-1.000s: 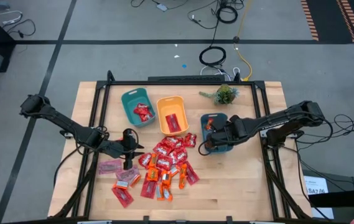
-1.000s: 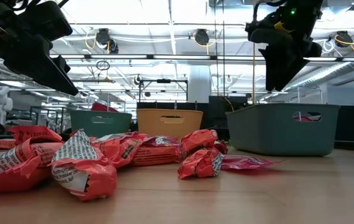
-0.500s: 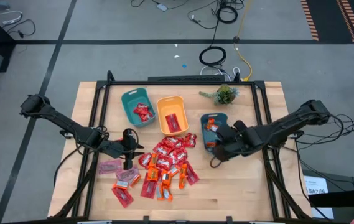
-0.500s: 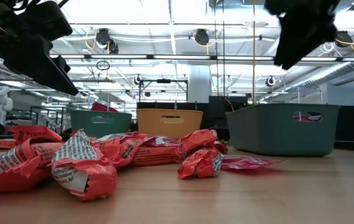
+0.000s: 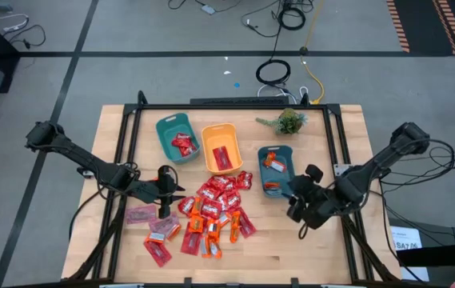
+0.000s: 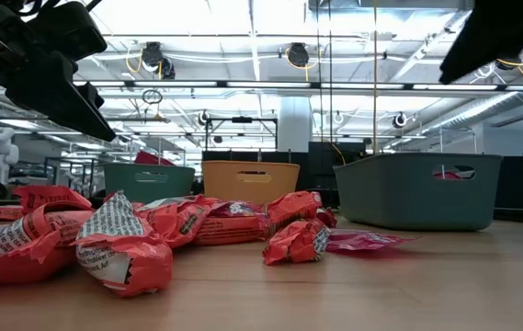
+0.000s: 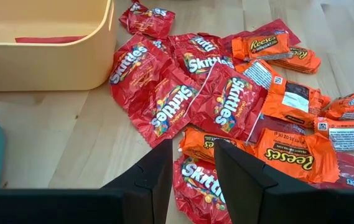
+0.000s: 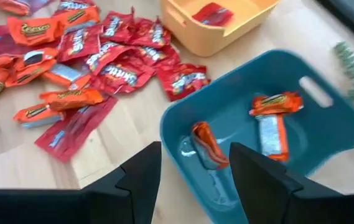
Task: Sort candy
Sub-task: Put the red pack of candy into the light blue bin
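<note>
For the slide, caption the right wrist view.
Right hand, open and empty, above the teal bin holding orange candies.

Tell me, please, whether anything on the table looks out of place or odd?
Nothing looks damaged. The candy still lies in a loose unsorted pile on the table, some pieces overlapping. The only stray item is a small green plant lying near the far edge, behind the bins.
</note>
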`<state>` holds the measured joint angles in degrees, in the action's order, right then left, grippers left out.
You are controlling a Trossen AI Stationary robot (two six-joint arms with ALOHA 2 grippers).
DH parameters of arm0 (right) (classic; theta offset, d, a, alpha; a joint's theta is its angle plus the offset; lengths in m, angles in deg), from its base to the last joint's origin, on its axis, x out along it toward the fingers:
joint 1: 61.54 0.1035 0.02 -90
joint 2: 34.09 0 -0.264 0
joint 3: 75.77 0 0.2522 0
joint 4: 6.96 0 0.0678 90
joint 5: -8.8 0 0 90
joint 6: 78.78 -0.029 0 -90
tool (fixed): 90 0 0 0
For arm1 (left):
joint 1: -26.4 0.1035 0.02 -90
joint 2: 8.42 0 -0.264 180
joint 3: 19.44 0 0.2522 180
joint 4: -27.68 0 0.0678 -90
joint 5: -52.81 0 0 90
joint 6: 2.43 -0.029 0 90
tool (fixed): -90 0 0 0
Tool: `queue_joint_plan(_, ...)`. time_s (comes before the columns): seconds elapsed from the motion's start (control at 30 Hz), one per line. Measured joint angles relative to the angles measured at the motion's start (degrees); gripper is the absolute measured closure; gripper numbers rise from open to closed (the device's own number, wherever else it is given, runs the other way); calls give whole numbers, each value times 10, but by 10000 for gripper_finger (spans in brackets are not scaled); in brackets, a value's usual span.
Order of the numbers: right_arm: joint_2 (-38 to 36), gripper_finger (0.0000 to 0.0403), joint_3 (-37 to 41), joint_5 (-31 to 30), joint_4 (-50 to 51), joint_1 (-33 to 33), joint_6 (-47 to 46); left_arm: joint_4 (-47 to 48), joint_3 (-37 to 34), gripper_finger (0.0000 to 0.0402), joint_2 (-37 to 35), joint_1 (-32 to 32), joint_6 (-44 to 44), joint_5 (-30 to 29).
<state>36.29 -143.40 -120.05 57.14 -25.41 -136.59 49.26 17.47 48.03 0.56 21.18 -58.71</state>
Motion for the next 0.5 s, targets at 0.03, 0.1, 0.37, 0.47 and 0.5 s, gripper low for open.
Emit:
queue_joint_plan(0.03, -12, 222, 22, 0, -24, 0, 1, 0, 0, 274, 0, 0, 0, 0)
queue_joint_plan(0.1, -40, 222, 68, 0, -87, 0, 16, 0, 0, 274, 0, 0, 0, 0)
queue_joint_plan(0.37, -134, 222, 245, 29, -523, -29, 270, 1, 0, 274, 0, 0, 0, -2)
queue_joint_plan(0.47, -135, 222, 269, 63, -657, -51, 348, 1, 0, 274, 0, 0, 0, -2)
queue_joint_plan(0.5, -132, 222, 269, 73, -681, -57, 367, 1, 0, 274, 0, 0, 0, -2)
